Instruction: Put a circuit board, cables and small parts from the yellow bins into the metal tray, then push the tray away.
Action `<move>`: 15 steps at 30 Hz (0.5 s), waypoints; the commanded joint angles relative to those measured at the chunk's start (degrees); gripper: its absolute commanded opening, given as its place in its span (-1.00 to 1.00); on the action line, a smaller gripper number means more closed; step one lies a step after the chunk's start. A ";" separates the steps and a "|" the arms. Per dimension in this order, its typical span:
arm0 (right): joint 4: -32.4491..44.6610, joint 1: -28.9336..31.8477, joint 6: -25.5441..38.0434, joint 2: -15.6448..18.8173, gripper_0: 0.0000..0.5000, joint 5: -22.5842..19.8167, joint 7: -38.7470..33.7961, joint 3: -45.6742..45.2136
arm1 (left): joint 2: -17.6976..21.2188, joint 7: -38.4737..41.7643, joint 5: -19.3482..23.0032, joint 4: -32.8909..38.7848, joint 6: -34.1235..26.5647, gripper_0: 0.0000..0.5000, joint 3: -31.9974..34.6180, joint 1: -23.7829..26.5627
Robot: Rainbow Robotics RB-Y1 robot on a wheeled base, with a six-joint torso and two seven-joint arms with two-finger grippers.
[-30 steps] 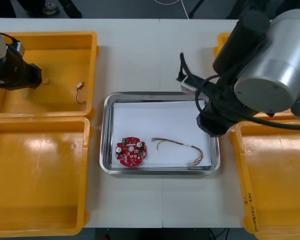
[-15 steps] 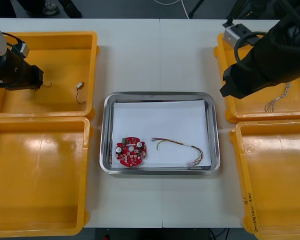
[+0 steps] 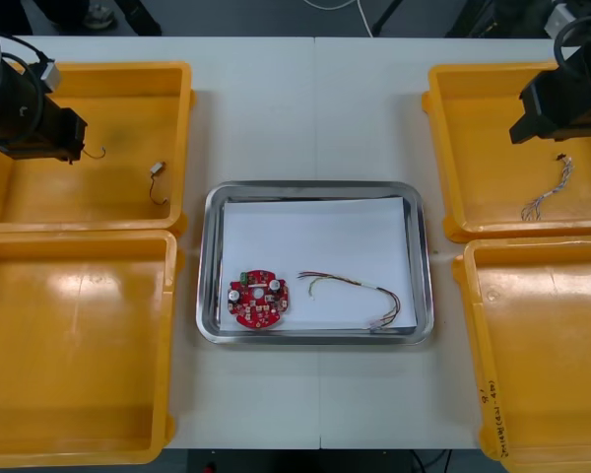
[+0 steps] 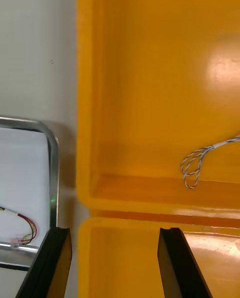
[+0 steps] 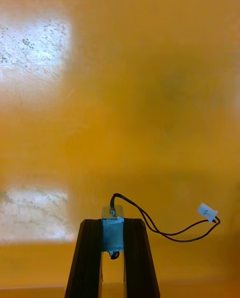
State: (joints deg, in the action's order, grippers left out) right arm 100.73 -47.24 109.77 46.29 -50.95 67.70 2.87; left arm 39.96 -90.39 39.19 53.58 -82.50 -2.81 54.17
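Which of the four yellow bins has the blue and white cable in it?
The far right bin: the twisted blue and white cable lies on its floor, near the open right gripper. The far left bin holds a small metal part instead.

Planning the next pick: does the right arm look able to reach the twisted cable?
Probably yes. The right end effector hangs open over the right side, and the twisted blue and white cable lies alone in the far yellow bin, nothing covering it.

The left gripper [image 5: 112, 224] and right gripper [image 4: 114, 231] have flat, matte black, wedge-shaped fingers [image 4: 54, 260]. Behind the left gripper, a blocky black wrist [image 3: 34, 126].
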 commanded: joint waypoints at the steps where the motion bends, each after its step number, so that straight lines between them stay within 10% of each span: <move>1: -3.52 -2.95 0.23 2.76 1.00 3.75 -1.87 -3.31 | 1.61 0.83 -1.57 6.10 -4.86 -1.00 2.37 2.17; 15: -15.91 -4.27 0.23 1.09 1.00 10.34 -4.59 -4.37 | -0.06 14.10 -1.92 29.39 -21.03 -1.00 2.37 -3.19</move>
State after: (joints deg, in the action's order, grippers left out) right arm 87.52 -47.95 109.77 46.34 -41.86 65.43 1.21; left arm 39.96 -86.45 37.31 78.06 -101.12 -2.02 51.97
